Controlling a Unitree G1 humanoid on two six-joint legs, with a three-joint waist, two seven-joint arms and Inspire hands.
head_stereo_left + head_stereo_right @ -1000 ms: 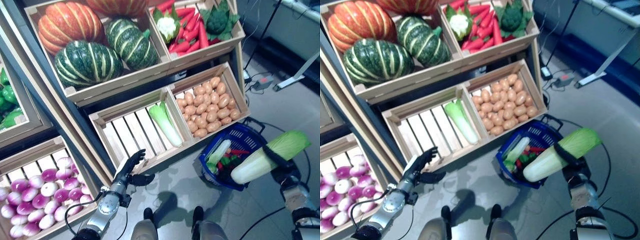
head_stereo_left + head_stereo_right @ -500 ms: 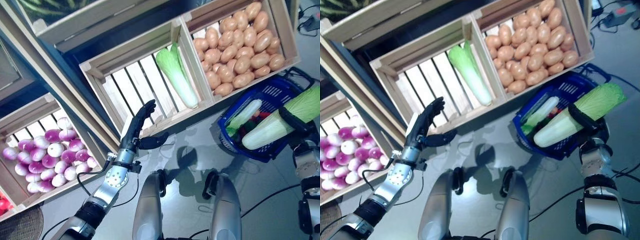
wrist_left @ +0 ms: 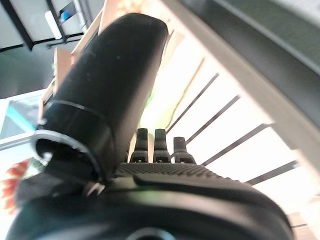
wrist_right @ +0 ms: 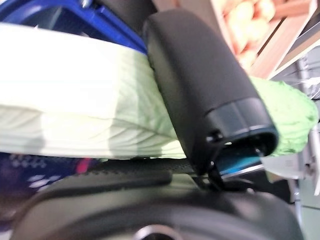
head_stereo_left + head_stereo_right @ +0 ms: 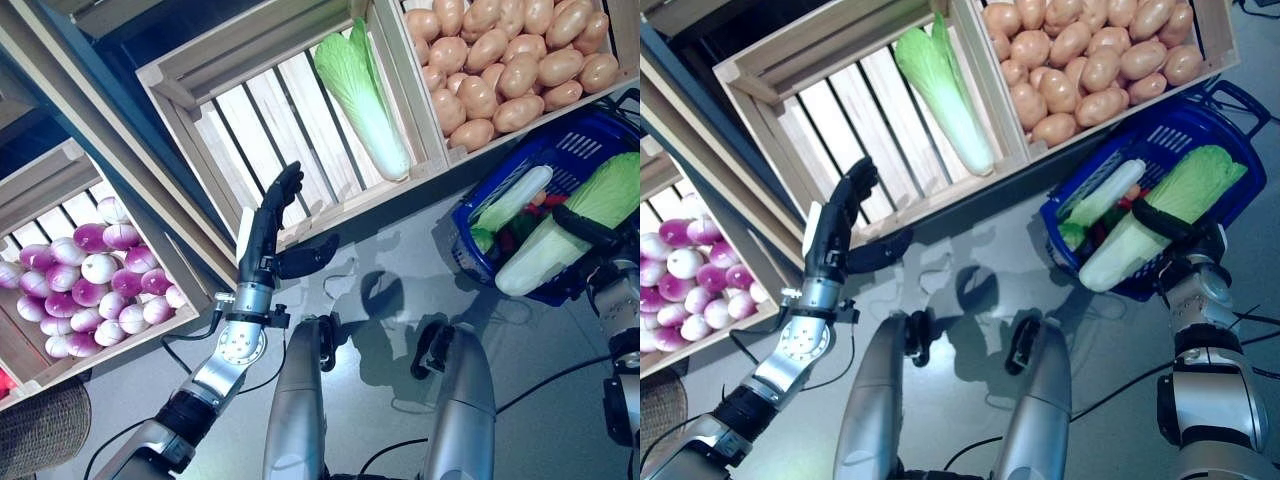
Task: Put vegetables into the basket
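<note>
A long napa cabbage [image 5: 560, 235] hangs over the near edge of the blue basket [image 5: 575, 160], with my right hand [image 5: 601, 233] shut round its middle; the right wrist view shows the thumb [image 4: 200, 90] across the pale cabbage [image 4: 75, 115]. Inside the basket lie a pale leek-like vegetable [image 5: 512, 198] and some red and green pieces. A second napa cabbage [image 5: 362, 90] lies in the slatted wooden crate [image 5: 180, 85]. My left hand [image 5: 268, 225] is open, fingers straight, held up in front of that crate's lower edge.
A crate of potatoes [image 5: 500, 60] stands just behind the basket. A crate of purple-and-white turnips [image 5: 90, 290] sits at the left on a rack. A woven basket's rim [image 5: 40, 440] shows at the bottom left corner.
The camera has tilted down, so the whole scene has shifted. My right hand has brought the cabbage lower and closer over the basket. My left hand has sunk slightly toward the crate.
</note>
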